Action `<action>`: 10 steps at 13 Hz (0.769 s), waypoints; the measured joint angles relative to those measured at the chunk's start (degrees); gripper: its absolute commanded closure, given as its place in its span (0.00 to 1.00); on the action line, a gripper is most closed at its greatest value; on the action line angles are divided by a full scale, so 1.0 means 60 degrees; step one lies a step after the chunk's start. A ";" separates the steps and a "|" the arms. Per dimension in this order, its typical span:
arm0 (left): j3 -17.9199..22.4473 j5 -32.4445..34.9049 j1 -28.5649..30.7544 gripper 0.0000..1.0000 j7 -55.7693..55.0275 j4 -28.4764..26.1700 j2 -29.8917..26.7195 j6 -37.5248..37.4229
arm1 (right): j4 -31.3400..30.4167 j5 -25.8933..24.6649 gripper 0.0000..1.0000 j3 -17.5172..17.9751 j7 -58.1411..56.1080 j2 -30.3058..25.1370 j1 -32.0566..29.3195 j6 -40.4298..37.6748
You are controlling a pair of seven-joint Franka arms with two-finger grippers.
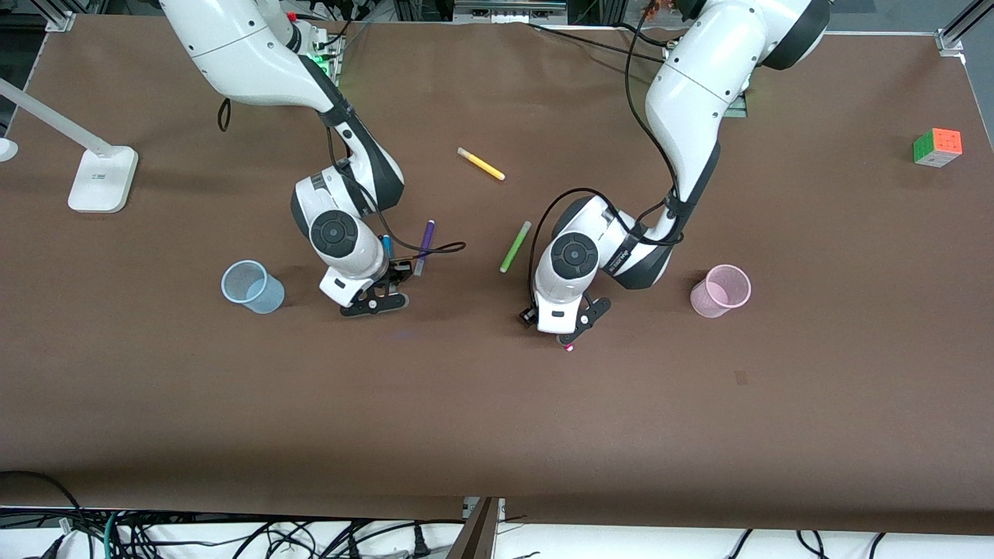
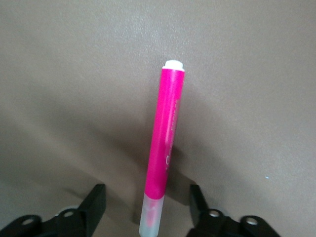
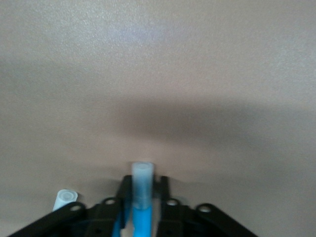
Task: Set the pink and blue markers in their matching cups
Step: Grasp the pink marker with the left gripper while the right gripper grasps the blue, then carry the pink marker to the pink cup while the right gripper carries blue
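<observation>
The blue marker (image 3: pixel 141 197) is between the closing fingers of the right gripper (image 3: pixel 143 200), low over the table (image 1: pixel 497 404), about to be clamped for lifting toward the blue cup (image 1: pixel 252 286), while the pink marker (image 2: pixel 164 143) is lying between the open, not yet touching fingers of the left gripper (image 2: pixel 148 205), with the pink cup (image 1: pixel 721 290) standing near.

It looked like a robotics lab. Two white robot arms (image 1: pixel 683 116) stood bolted along one edge of a brown-covered tabletop (image 1: pixel 497 404), whose corners carried aluminium frame rails (image 1: pixel 959 27). Loose cables (image 1: pixel 233 536) lay tangled below the tabletop's edge nearest the front camera, and a white lamp base (image 1: pixel 102 178) sat on it.
</observation>
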 measured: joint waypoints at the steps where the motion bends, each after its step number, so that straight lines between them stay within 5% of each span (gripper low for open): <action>1: 0.0012 0.0184 -0.0025 1.00 0.0007 0.0051 -0.0002 0.0000 | 0.0016 0.0000 1.00 0.0001 0.0000 -0.0002 0.0003 0.0042; 7: 0.0123 0.1373 -0.0164 1.00 -0.0008 0.0292 -0.0085 -0.0059 | 0.0492 -0.0012 1.00 -0.0146 -0.0607 -0.0307 -0.0011 0.0173; 10: 0.0159 0.1370 0.0097 1.00 0.0455 0.0602 -0.0775 -0.1477 | 0.0902 -0.0012 1.00 -0.0477 -0.1884 -0.0842 -0.0046 -0.0195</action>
